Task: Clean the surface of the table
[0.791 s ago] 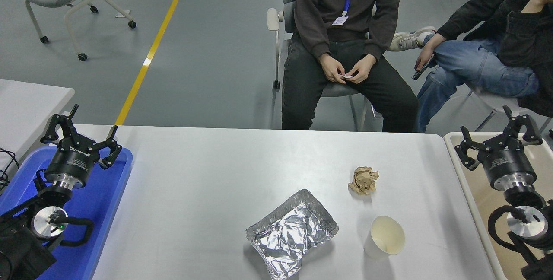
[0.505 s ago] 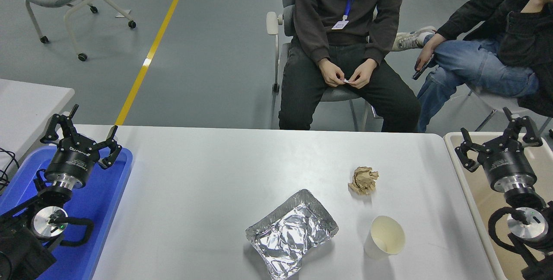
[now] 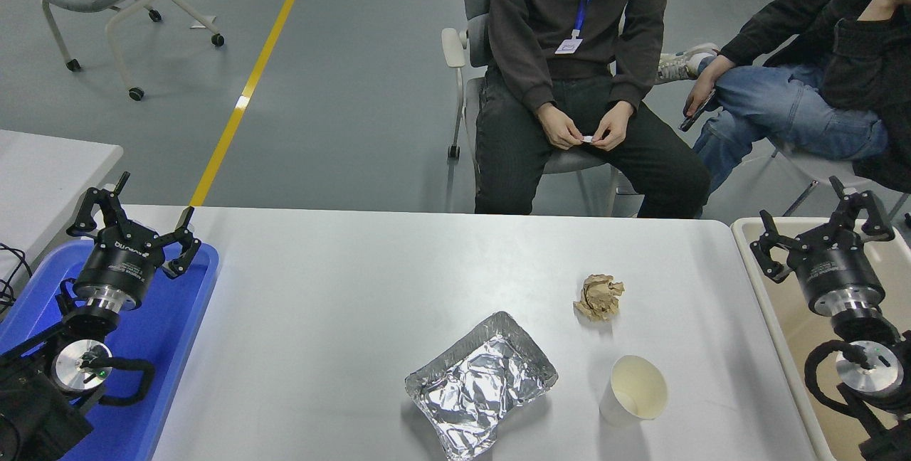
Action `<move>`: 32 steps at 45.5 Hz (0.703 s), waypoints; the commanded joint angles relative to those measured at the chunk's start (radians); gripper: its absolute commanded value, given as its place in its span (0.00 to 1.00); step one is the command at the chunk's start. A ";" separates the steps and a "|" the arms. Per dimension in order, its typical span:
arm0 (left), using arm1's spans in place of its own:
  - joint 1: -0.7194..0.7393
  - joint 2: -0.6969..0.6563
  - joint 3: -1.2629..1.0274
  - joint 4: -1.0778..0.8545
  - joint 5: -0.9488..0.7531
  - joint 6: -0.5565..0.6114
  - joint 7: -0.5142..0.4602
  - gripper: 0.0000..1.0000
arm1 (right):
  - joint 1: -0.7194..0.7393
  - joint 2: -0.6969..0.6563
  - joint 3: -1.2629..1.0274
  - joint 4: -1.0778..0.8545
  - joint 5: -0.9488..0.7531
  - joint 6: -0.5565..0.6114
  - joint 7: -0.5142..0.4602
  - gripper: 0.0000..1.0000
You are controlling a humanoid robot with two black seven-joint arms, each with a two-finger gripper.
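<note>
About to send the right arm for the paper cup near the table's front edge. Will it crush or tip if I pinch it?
The paper cup looks thin-walled and empty, so probably light and easy to crush; pinch gently. It stands upright and alone, clear of the foil pouch, so a sideways nudge would likely tip it and let it roll.

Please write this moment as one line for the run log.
left black gripper: open, over blue plastic tray | right black gripper: open, over beige plastic bin | white table surface: crumpled foil pouch, brown paper ball, white paper cup
</note>
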 commanded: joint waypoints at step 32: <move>0.000 0.000 0.000 0.000 0.000 0.000 0.001 1.00 | -0.016 0.000 -0.003 -0.005 0.006 0.030 0.000 1.00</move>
